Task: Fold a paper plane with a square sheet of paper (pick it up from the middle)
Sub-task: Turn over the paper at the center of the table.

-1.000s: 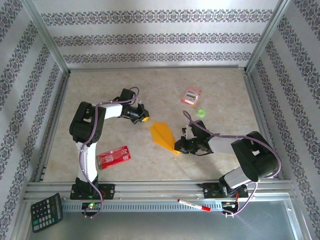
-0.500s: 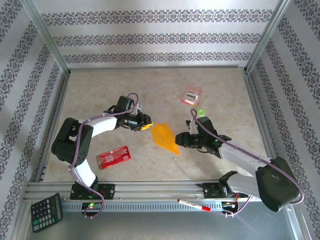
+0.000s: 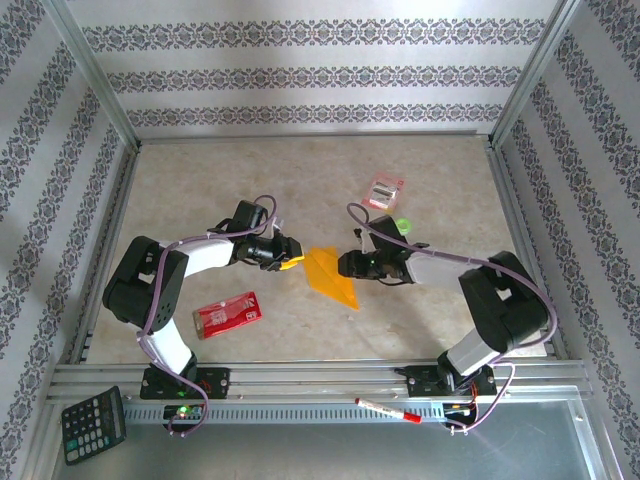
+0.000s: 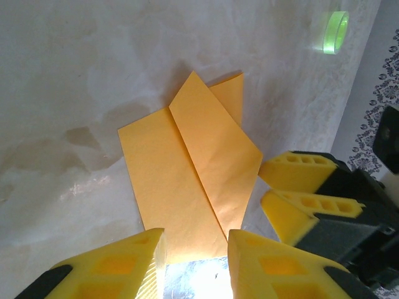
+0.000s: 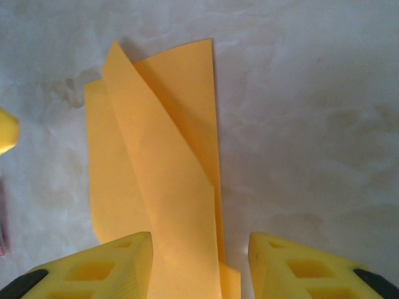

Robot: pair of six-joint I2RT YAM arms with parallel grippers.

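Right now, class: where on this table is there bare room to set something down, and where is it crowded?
Bare: far-left table corner beyond the left arm, and near strip between red packet and right arm. Crowded: the middle, left tool and right tool flanking the folded paper.

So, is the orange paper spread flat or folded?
Folded. In the left wrist view the orange paper shows a straight crease with layers overlapping; from above its outline is narrow and pointed, not square.
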